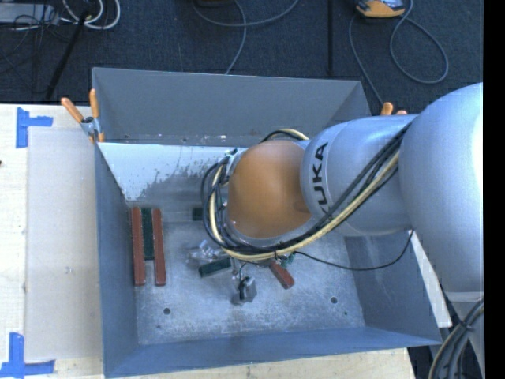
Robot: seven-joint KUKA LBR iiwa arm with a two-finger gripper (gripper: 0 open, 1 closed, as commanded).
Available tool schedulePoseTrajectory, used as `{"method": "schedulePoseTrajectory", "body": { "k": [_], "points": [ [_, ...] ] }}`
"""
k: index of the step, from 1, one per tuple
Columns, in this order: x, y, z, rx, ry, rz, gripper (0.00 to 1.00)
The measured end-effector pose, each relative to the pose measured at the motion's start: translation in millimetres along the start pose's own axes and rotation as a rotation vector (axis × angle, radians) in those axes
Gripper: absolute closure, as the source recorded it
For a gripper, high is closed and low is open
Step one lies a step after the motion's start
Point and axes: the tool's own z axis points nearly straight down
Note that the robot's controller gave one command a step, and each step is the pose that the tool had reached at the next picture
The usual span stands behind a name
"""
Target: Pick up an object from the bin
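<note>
My gripper (pixel 243 288) pokes out below the arm's orange cover, low over the bin floor near the middle front. Just left of it lies a small dark green block (pixel 215 268), with a little silvery cluster of bits (pixel 203 253) beside that. A short reddish-brown piece (pixel 282 275) lies just right of the gripper, partly under the cover. Nothing shows as held.
Two long reddish-brown bars with a dark green strip between them (pixel 148 245) lie side by side along the bin's left part. A small dark bit (pixel 197 213) sits further back. The arm and its cables hide the bin's middle and right.
</note>
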Motion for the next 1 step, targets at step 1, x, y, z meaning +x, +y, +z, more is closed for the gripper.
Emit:
{"method": "schedulePoseTrajectory", "body": {
  "k": [1],
  "points": [
    [1.1, -2.1, -0.5, 0.001, 0.000, 0.006, 1.00]
  ]
}}
